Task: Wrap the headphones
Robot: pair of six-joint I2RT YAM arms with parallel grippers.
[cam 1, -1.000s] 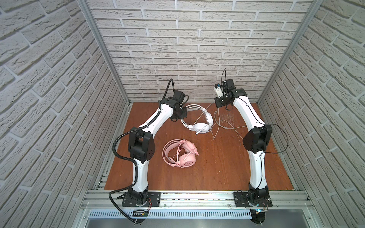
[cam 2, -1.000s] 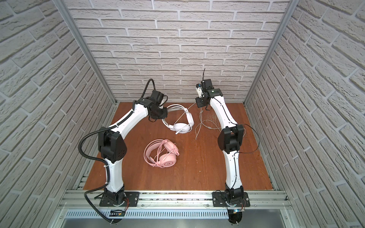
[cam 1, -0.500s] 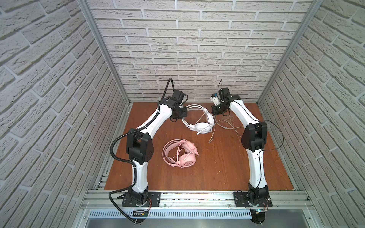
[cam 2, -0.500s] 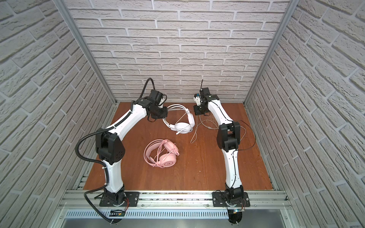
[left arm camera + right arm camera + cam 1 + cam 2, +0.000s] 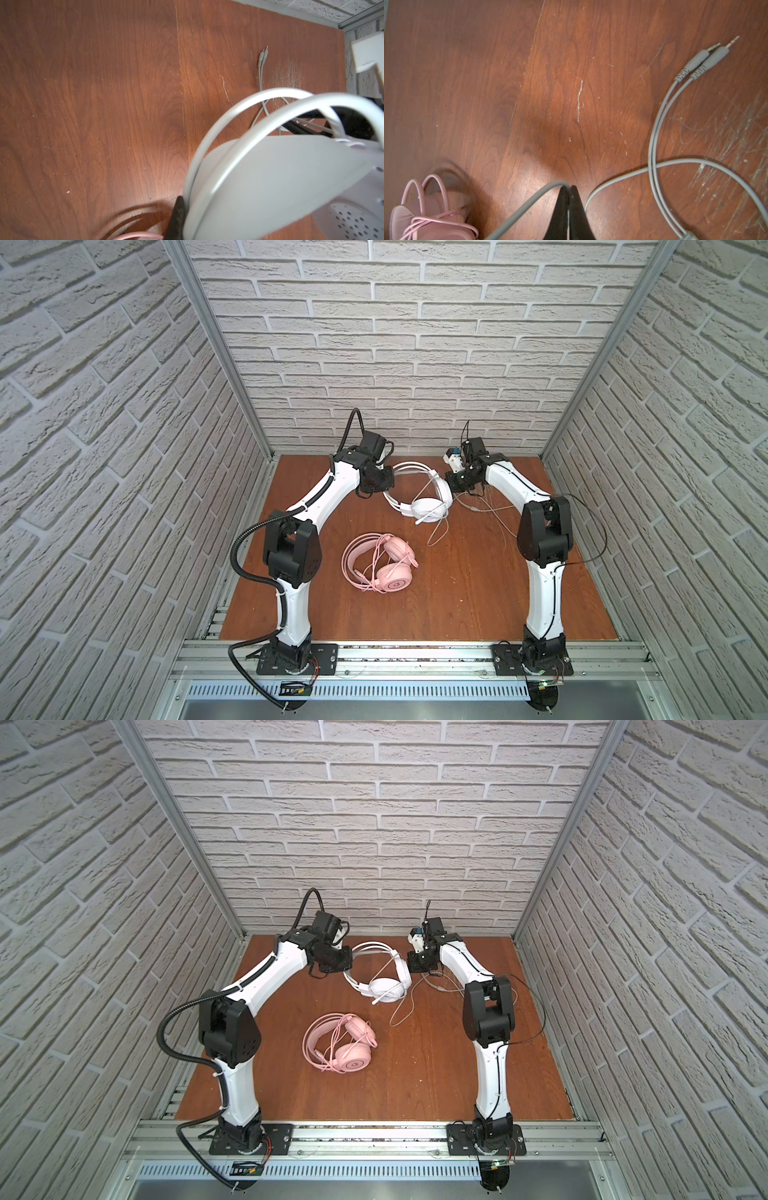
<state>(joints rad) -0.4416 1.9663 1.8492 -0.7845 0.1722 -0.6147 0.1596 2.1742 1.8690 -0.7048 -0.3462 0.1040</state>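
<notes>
Left pincer (image 5: 376,485) shut on white headphones' (image 5: 430,508) headband, steadying frame for winding. Right pincer (image 5: 569,190) clamped on grey cord (image 5: 529,204) just beside cup, feeding slack; plugs (image 5: 708,57) loose on surface (image 5: 488,83) ahead. Pink headphones (image 5: 380,566) nearer base, already wrapped.

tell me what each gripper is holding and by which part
Left gripper is shut on the white headset, at its headband. Right gripper is shut on that headset's grey cord.
</notes>
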